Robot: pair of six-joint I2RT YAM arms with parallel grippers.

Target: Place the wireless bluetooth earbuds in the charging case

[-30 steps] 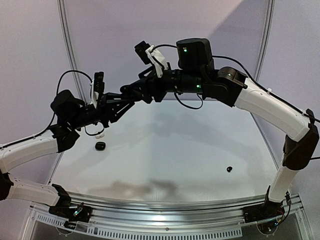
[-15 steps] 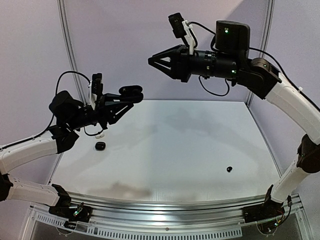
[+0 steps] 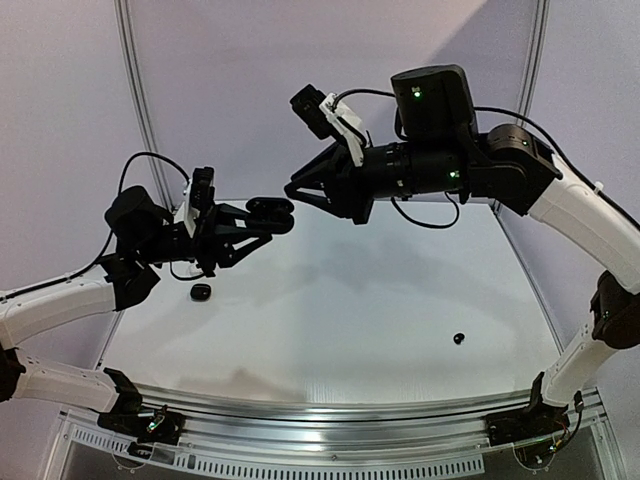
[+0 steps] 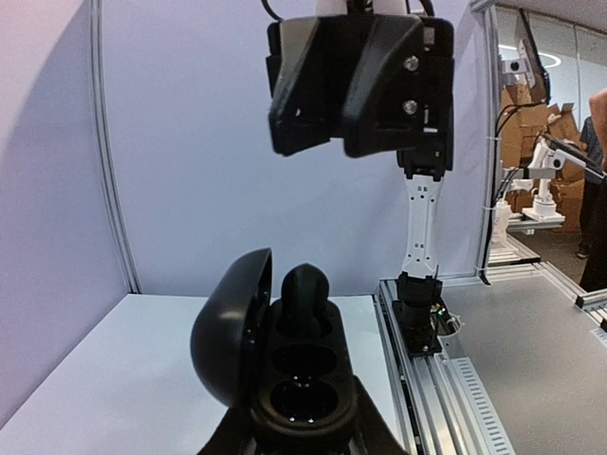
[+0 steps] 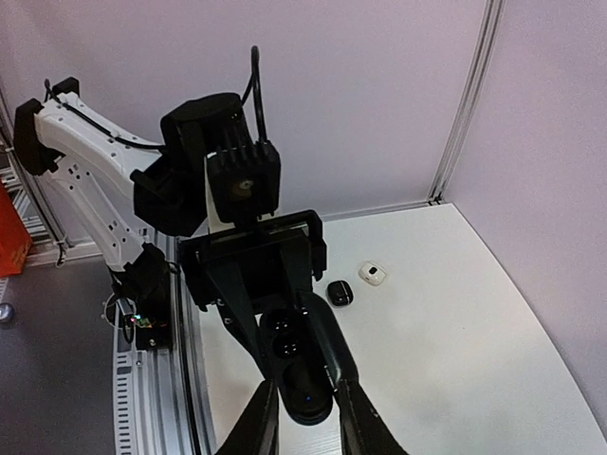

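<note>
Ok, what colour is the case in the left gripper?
The case is black all over; the left wrist view shows it best.

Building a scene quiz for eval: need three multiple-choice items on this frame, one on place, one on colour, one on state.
1. Where is the charging case? A held in the left fingers above the table; B lying flat on it; C out of view.
2. What colour is the lone earbud on the table's right side? A white; B red; C black.
3. The case's lid is: A open; B shut; C missing.
Answers: 1 A, the fingers clamp it in the air; 2 C, it is a dark speck on the pale top; 3 A, it stands swung up in the left wrist view.
</note>
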